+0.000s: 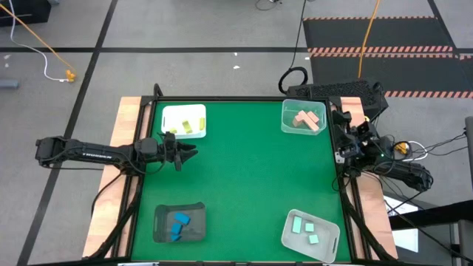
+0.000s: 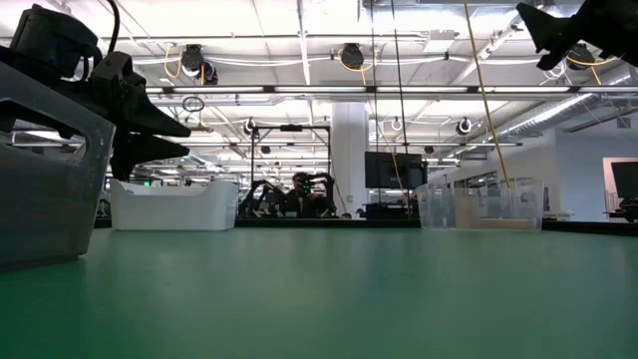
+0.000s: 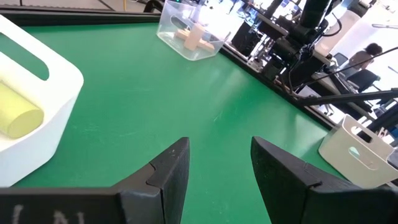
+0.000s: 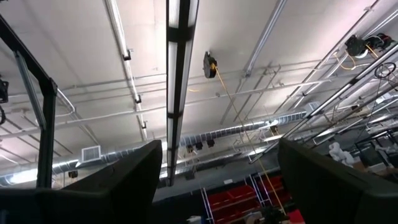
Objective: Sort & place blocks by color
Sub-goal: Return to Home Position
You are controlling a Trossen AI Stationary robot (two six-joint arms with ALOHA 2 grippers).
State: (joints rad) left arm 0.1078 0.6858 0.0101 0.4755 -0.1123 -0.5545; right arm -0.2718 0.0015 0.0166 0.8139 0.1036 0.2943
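Note:
All blocks lie in four trays. Yellow blocks (image 1: 194, 123) sit in the white tray (image 1: 171, 112) at the far left; a yellow cylinder (image 3: 18, 115) shows in the left wrist view. Salmon blocks (image 1: 307, 120) fill the clear tray (image 1: 290, 111) at the far right. Blue blocks (image 1: 179, 223) rest in the dark tray (image 1: 161, 216) near left, mint blocks (image 1: 304, 229) in the white tray (image 1: 331, 238) near right. My left gripper (image 1: 192, 153) hovers open just near-side of the yellow tray, holding nothing. My right gripper (image 4: 217, 180) is open, raised at the table's right edge, facing the ceiling.
The green mat (image 1: 244, 177) lies bare between the four corner trays. The right arm (image 1: 358, 144) is folded over the table's right rim. Wooden side boards (image 1: 122, 122) and a black frame border the mat. Cables trail on the floor beyond.

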